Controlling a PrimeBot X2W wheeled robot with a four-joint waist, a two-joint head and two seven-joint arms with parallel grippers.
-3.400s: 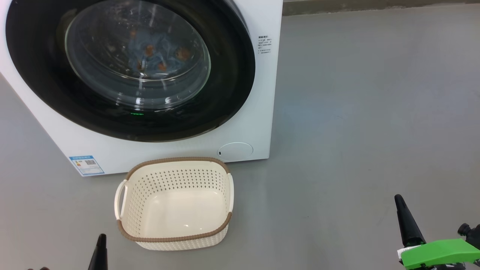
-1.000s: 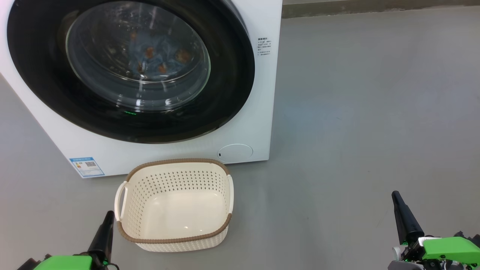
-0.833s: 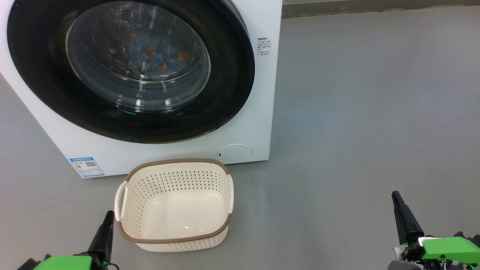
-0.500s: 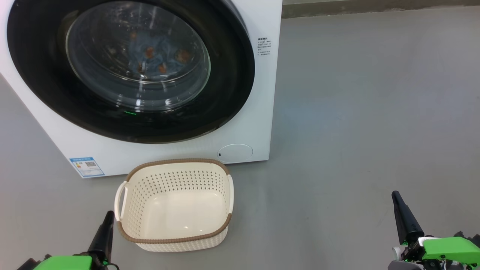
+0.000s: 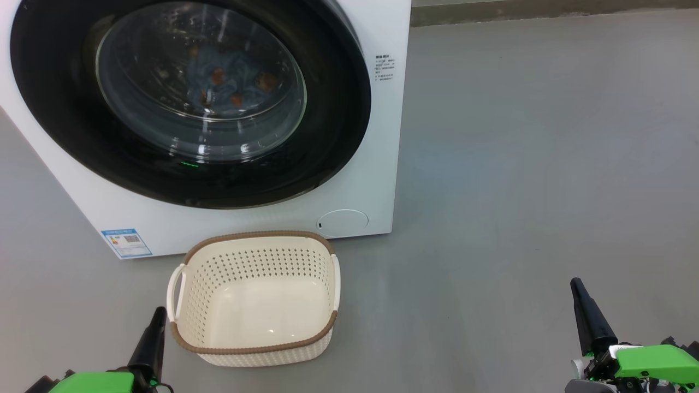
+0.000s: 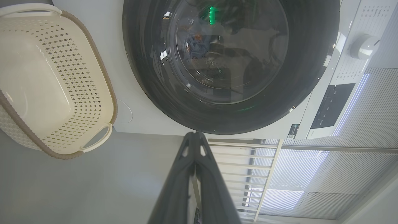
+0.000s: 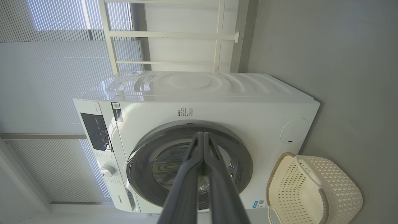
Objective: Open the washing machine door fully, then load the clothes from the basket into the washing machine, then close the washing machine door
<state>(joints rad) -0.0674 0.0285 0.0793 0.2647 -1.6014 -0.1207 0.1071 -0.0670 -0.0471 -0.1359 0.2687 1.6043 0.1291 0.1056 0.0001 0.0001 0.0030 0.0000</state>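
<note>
The washing machine (image 5: 377, 164) stood on the grey floor (image 5: 519, 164) with the washing machine door (image 5: 338, 109) shut flat against its front, the glossy black rim ringing the clear bulging glass. Through that glass the clothes (image 5: 229, 82) lay inside the drum, a heap of light-blue fabric dotted with orange-brown figures. The basket (image 5: 256, 238) sat upright on the floor just in front of the machine's lower edge, its bare cream bottom showing under the brown rim. A blue label sticker (image 5: 126, 242) marked the lower left corner of the machine's front. A small round cap (image 5: 343, 222) sat at the lower right corner, just behind the basket. The left claw (image 5: 158, 314) hung low near the basket's near left corner, its two dark fingers pressed together to a single point and holding nothing. The right claw (image 5: 576, 286) was well apart from the basket, over bare floor at the lower right of the head view, likewise closed tip to tip with nothing between the fingers. In the right wrist view a white dial (image 7: 107, 170) and a dark control panel (image 7: 96, 132) showed on the strip above the door, and pale blinds (image 7: 46, 77) hung behind the machine.
</note>
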